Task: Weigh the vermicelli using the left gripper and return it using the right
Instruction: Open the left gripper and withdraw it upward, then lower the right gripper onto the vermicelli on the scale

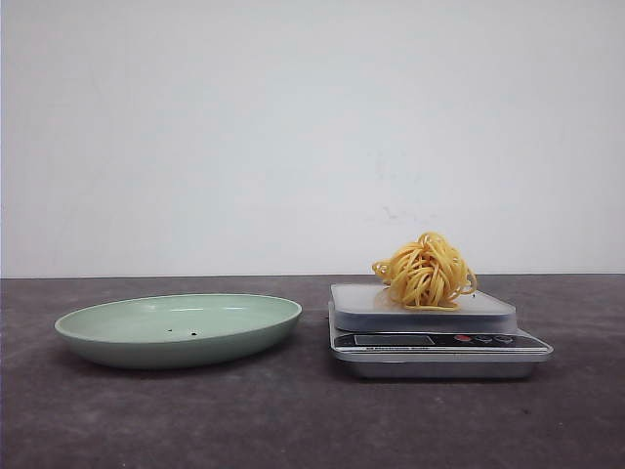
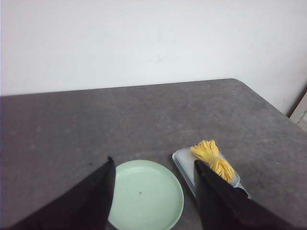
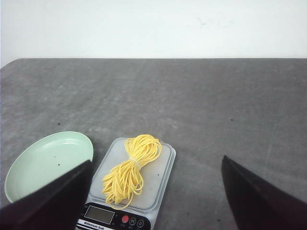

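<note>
I see the vermicelli [image 1: 426, 271] lying on the scale [image 1: 435, 329], just right of the green plate [image 1: 178, 329] on the grey table [image 1: 293, 420]. Both my grippers hang above, left gripper [image 2: 153, 167] partly open and right gripper [image 3: 156, 170] spread wide, holding nothing

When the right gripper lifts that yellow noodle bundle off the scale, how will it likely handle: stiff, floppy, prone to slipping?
The vermicelli is a loose skein of thin strands, so it probably sags and dangles rather than holding shape. Loops stick out at its edges, so a few strands may slip free or snag. It looks light, sitting on the scale.
</note>
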{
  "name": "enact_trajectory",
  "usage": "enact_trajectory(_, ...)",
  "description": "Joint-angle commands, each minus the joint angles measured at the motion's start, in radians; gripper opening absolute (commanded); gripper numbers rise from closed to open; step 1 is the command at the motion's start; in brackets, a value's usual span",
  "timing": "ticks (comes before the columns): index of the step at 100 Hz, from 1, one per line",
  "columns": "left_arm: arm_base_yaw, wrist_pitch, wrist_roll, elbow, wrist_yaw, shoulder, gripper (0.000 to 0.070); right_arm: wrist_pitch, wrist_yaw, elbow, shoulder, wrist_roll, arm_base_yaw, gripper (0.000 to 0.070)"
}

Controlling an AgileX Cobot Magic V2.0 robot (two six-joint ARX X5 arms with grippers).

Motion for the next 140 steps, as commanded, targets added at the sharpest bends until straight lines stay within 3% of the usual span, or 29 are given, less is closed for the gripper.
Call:
enact_trajectory(1, -0.006, 0.006, -0.039, -0.033, -0.018, -0.050, 0.0300, 0.010, -0.004, 0.021, 0.004, -0.010, 0.003, 0.0545)
enact_trajectory(39, -0.004, -0.011, -0.264, -0.489, -0.012, -0.385, 0.0296, 0.042, -0.004, 0.021, 0.094, -0.006, 0.085, 0.0546)
enact_trajectory(84, -0.004, -0.007, -0.225, -0.552, -0.077, -0.407, 0.0296, 0.238, 0.017, 0.021, 0.518, 0.178, 0.316, 0.0545)
enact_trajectory(105, -0.004, -0.019, -0.225, -0.552, -0.076, -0.407, 0.0296, 0.341, 0.046, 0.030, 0.732, 0.212, 0.359, 0.0544)
enact_trajectory(140, -0.004, -0.034, -0.226, -0.552, -0.076, -0.407, 0.0296, 0.319, 0.077, 0.182, 0.974, 0.214, 0.367, 0.0526)
